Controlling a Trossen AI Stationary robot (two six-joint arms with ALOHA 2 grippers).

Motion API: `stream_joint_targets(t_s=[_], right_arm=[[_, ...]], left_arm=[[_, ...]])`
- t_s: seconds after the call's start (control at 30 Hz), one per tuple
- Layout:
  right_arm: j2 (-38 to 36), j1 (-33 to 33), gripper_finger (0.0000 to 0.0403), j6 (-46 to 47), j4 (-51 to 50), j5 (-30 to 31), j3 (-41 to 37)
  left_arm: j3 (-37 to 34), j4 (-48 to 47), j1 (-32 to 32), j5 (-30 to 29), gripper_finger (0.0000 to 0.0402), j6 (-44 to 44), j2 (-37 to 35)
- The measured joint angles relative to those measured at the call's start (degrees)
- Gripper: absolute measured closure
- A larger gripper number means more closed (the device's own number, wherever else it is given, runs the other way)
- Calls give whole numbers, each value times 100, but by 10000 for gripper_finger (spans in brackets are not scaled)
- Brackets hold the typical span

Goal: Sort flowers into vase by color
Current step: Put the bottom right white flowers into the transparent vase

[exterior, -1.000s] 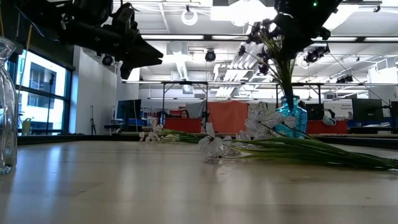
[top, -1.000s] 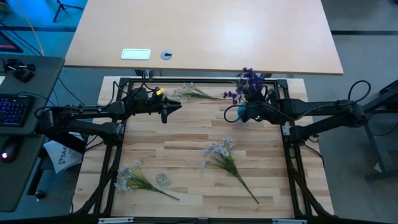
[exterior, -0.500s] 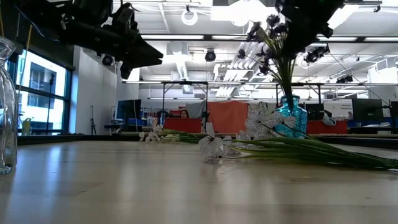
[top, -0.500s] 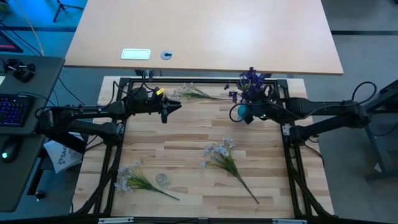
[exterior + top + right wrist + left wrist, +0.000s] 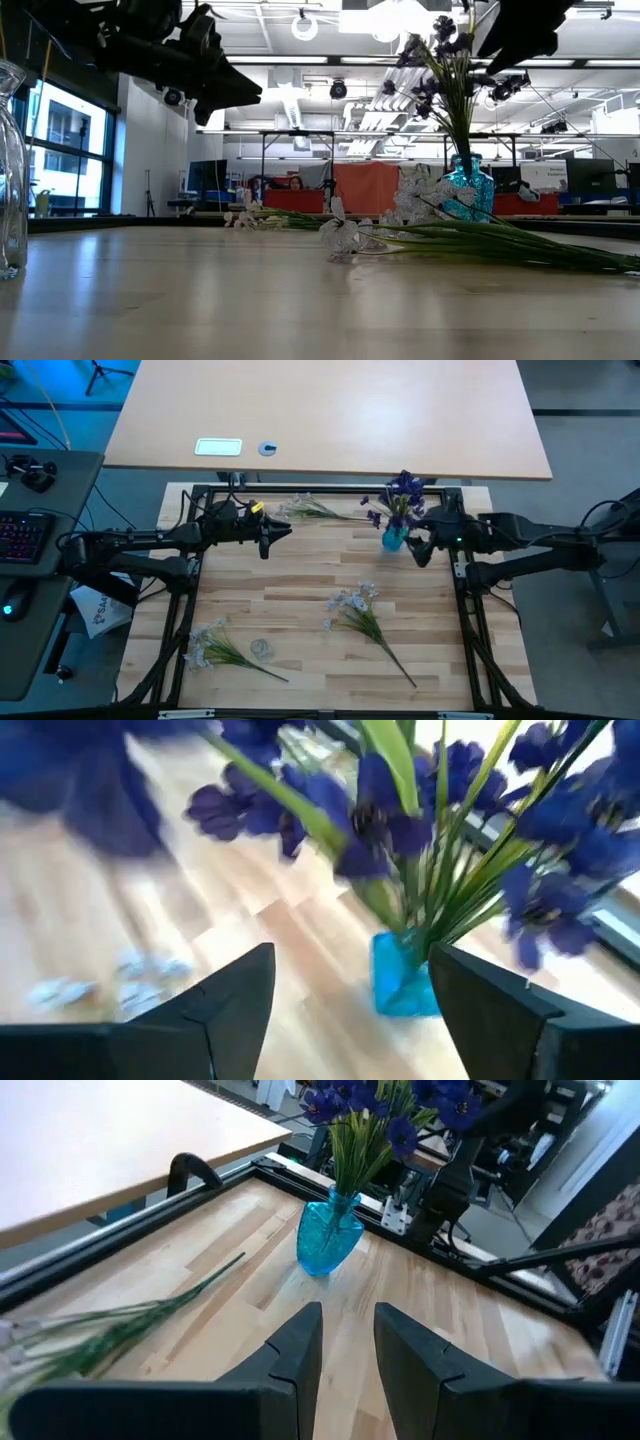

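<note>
Since the earlier frame the right tool [image 5: 422, 548] has let go of the purple flowers [image 5: 402, 492] and drawn back, fingers spread. Going left to right: a clear vase [image 5: 10, 170] and pale sprigs [image 5: 212, 645] lie at the near left of the surface [image 5: 300, 580]; the left tool [image 5: 272, 537] hovers, fingers partly parted, empty; more pale sprigs [image 5: 355, 608] lie mid-surface; the purple flowers stand in the blue vase [image 5: 393, 539].

Two dark, cable-trailing jointed arms
</note>
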Motion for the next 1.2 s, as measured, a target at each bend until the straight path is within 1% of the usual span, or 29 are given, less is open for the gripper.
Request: stream_joint_targets(t_s=[0.07, 0.13, 0.33, 0.4, 0.53, 0.6, 0.67, 0.7, 0.83, 0.97, 1.07, 1.17, 1.2], right_arm=[[-170, 0, 137, 84, -66, -356, 0], [-336, -2, 137, 200, -116, -840, 0], [-732, 0, 150, 995, -204, -2348, 2], [-779, 0, 157, 1194, -205, -2798, 2], [-709, 2, 175, 1547, -174, -3444, 0], [-567, 3, 183, 1887, -108, -3552, 0], [-369, 49, 190, 2382, -49, -3547, 0], [-245, 89, 192, 2463, -10, -3514, -2], [394, 353, 196, 2101, 41, -3583, -9], [1100, 836, 197, 1793, 140, -3690, -11], [1612, 1290, 197, 1471, 142, -3599, -11], [2052, 1819, 197, 1341, 214, -2930, -90], [2155, 1958, 197, 1399, 353, -2842, -206]], left_arm=[[0, 4, 0, 1, 319, 142, 0], [0, 16, 0, 0, 319, 232, 0], [0, 26, 0, -1, 319, 275, 0], [0, 26, -2, -1, 319, 275, 0], [0, 20, -74, -3, 319, 247, 0], [0, 22, -155, -3, 319, 20, 0], [0, 21, -259, -1, 319, -230, 0], [0, 22, -326, 9, 319, -319, 0], [0, 20, -705, 54, 319, -471, 0], [5, -7, -1160, -3, 319, -540, 0], [189, -567, -1530, -254, 319, -727, 0], [543, -1598, -1917, -486, 319, -793, 0], [666, -1922, -2037, -562, 319, -803, 0]])
